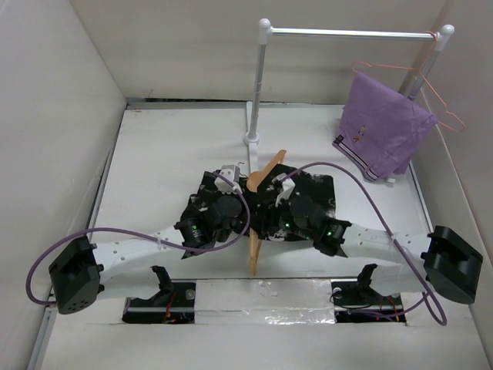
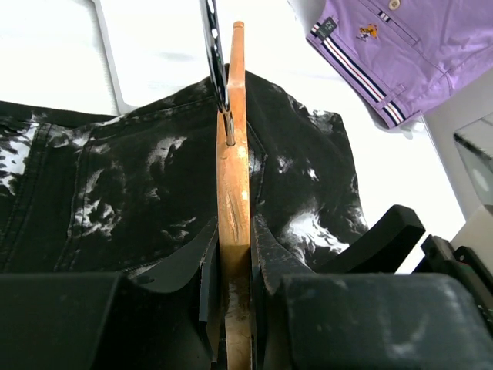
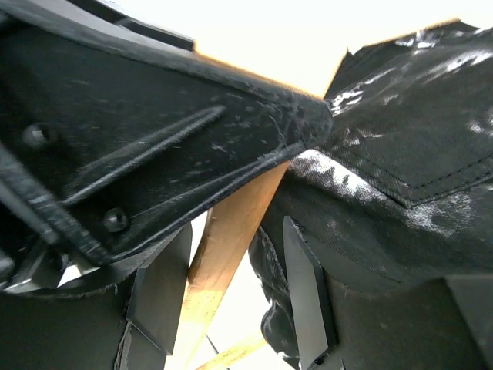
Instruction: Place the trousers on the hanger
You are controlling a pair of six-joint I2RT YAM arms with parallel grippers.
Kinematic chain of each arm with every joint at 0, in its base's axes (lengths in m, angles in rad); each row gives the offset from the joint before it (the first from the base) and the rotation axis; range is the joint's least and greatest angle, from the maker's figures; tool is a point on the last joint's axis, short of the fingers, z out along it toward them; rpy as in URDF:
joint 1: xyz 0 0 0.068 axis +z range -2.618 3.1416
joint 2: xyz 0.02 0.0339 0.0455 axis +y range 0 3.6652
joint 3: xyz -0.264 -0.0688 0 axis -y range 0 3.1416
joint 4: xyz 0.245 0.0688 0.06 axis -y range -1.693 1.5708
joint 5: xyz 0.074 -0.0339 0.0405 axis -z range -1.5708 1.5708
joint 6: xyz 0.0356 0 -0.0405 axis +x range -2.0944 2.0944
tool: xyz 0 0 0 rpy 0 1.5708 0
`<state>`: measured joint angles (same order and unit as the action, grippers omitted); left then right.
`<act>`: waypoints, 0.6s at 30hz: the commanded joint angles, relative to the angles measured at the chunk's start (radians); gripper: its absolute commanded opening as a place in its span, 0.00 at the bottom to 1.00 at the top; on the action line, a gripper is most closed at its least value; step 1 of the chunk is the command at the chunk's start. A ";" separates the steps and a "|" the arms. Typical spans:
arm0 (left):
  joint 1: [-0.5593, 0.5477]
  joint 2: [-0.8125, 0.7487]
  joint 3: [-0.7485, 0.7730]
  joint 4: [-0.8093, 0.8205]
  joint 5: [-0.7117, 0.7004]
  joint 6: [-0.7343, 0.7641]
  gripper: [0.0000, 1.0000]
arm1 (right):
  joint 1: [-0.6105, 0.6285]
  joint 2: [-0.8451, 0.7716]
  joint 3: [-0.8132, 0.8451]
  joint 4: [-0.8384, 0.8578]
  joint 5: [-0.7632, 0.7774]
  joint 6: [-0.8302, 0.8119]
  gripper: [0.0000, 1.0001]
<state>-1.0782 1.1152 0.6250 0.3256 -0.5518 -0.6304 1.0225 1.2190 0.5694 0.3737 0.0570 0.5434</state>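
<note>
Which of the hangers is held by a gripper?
The tan wooden hanger, clamped edge-on in the left gripper; the pink wire hanger hangs on the rack.

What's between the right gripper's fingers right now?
A wooden arm of the hanger, with trousers fabric bunched beside it. The right wrist view shows this.
</note>
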 commanded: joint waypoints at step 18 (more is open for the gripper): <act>-0.005 -0.066 0.260 0.104 0.016 0.080 0.36 | -0.021 -0.101 0.063 0.212 -0.011 0.127 0.00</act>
<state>-1.0779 1.1034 0.7673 0.3126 -0.5758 -0.5766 1.0149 1.1667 0.5743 0.4416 0.0921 0.6830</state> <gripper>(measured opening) 0.341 0.315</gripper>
